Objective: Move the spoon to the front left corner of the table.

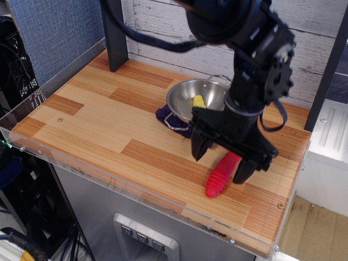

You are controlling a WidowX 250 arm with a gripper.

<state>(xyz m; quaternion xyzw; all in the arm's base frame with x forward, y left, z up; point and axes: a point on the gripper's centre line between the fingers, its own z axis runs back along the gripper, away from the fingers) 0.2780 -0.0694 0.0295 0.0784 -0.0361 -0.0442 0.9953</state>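
Note:
The spoon's ribbed red handle (220, 175) lies on the striped wood table (98, 122) near the front right. Its metal bowl is hidden behind my gripper. My gripper (220, 162) hangs right over the upper part of the handle with its two black fingers (198, 149) spread apart on either side of it. The fingers are open and do not hold the spoon. How high the fingertips are above the table I cannot tell.
A steel bowl (197, 98) with a yellow ridged piece (199, 101) in it sits on a dark blue cloth (173, 119) behind the gripper. A black post (114, 33) stands at the back left. A clear acrylic rim (103, 175) edges the table.

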